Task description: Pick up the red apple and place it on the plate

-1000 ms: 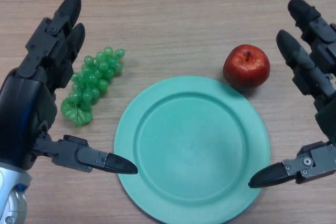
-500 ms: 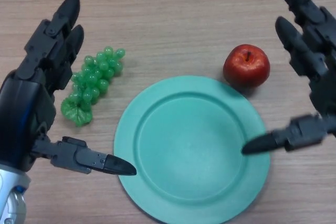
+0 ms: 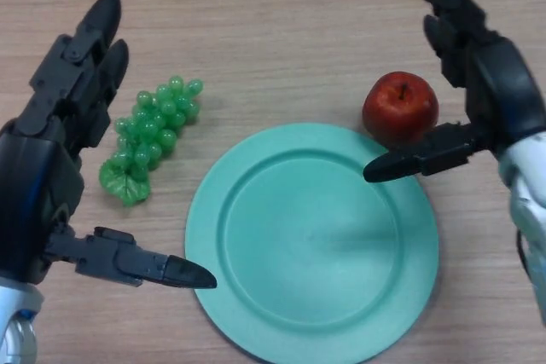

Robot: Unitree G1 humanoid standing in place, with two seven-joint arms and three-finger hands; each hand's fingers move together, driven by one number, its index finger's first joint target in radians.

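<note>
A red apple (image 3: 399, 106) stands upright on the wooden table, just past the upper right rim of a round green plate (image 3: 256, 296), which holds nothing. My right hand (image 3: 499, 95) hovers open right beside the apple. Its fingers reach past the apple's far right side and its thumb stretches over the plate's rim in front of the fruit. I cannot tell whether it touches the apple. My left hand (image 3: 43, 176) stays open at the left edge, thumb pointing toward the plate.
A bunch of green grapes (image 3: 152, 134) lies left of the plate, close to my left hand's fingers. The wooden table (image 3: 273, 23) extends bare beyond the objects.
My right hand has moved down, forward and left, from the plate's lower right to beside the apple, its thumb now in front of the fruit. The left hand has barely shifted.
</note>
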